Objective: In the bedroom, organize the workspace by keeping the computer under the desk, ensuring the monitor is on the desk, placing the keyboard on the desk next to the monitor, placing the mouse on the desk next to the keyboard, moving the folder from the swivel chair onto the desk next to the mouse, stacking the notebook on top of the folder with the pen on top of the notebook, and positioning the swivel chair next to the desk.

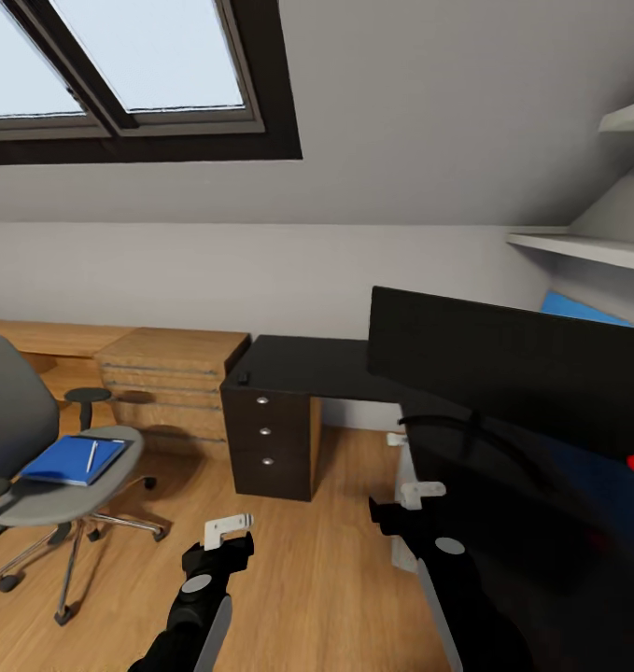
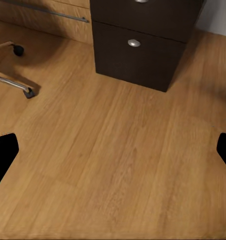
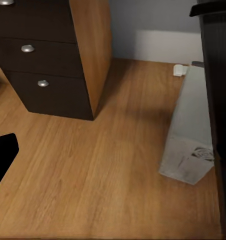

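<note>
Eyeing blue folder (image 1: 69, 460) on swivel chair (image 1: 36, 467): light, thin, slippery (pinch overhanging edge); both end effectors (image 1: 227, 530) (image 1: 419, 492) empty, openness unclear.

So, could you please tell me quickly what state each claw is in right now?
Left claw: open, holding nothing, above the wooden floor.
Right claw: open, holding nothing.

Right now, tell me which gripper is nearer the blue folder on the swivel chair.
Left. The left gripper hangs over the floor just beside the swivel chair holding the folder; the right gripper sits farther off, by the desk.
</note>
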Robot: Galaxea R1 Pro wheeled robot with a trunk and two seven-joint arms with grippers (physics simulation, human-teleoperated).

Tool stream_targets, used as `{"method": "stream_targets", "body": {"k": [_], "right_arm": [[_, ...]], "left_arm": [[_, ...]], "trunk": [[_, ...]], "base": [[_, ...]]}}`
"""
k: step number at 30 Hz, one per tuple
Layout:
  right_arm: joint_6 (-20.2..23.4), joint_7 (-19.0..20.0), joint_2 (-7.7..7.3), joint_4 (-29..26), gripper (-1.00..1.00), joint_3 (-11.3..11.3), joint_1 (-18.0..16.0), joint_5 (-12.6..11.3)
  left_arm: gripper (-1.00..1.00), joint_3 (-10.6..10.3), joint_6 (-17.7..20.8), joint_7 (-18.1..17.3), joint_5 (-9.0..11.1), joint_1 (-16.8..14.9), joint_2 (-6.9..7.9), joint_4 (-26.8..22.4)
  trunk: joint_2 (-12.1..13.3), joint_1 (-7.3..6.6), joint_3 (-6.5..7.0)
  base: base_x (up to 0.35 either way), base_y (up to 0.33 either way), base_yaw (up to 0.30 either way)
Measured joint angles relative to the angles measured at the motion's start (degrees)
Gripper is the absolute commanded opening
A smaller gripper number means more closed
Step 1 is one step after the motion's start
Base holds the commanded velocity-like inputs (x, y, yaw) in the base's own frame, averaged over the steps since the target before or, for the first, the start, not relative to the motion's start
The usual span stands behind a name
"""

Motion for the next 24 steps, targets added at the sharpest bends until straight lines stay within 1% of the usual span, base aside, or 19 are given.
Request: {"method": "stream_targets", "body": {"k": [24], "right_arm": [[0.02,0.0,0.0,0.0,1.0,0.14,0.0,0.14]], "left_arm": [[1.0,0.0,0.0,-0.02,-0.01,0.0,0.08,-0.02]], "trunk": [[0.0,-0.01,0.0]], "base": [[-0.176,-0.299,-0.005]]}}
